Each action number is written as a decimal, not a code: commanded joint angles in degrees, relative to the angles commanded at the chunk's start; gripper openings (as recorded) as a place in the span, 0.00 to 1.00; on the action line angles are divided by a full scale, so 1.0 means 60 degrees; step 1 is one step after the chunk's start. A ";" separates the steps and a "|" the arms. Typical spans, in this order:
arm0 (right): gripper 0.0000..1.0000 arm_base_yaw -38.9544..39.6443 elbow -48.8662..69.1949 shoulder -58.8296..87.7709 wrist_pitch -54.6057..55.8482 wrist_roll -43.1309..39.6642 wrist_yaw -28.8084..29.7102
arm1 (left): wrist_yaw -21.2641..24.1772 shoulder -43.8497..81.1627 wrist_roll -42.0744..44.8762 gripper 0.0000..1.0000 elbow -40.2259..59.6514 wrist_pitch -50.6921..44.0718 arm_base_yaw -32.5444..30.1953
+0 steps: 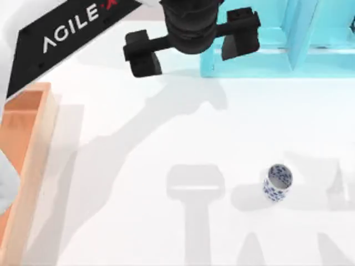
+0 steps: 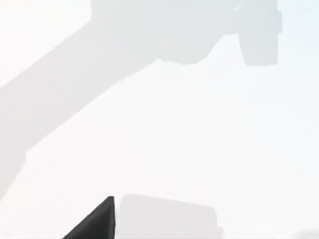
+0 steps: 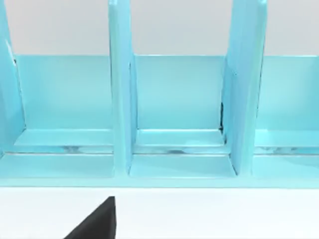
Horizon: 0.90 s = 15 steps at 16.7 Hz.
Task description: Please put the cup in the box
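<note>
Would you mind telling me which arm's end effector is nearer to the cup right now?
Cannot tell. The left end effector hangs open at the top view's far edge, well beyond the cup. The right wrist view faces the turquoise shelf unit.

A turquoise shelf unit (image 1: 288, 50) occupies the upper right of the top view, cut off by the top and right edges of the frame. An upright divider (image 1: 302, 33) of the same colour splits it into compartments. The right wrist view faces the unit head-on: two upright dividers (image 3: 119, 99) separate three open compartments, each with a flat turquoise floor and back wall. The unit stands on a white table (image 1: 138, 210), whose plain surface spreads across the middle and lower part of the top view and carries soft grey shadows.
</note>
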 joint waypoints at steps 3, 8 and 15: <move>1.00 0.0000 0.0000 0.0000 0.0000 0.0000 0.0000 | -0.0114 0.2533 -0.0857 1.00 0.3047 -0.1440 -0.1346; 1.00 0.0000 0.0000 0.0000 0.0000 0.0000 0.0000 | -0.0143 0.5100 -0.1724 1.00 0.6322 -0.3072 -0.3134; 1.00 0.0000 0.0000 0.0000 0.0000 0.0000 0.0000 | -0.0124 0.5626 -0.1952 1.00 0.7178 -0.3562 -0.3734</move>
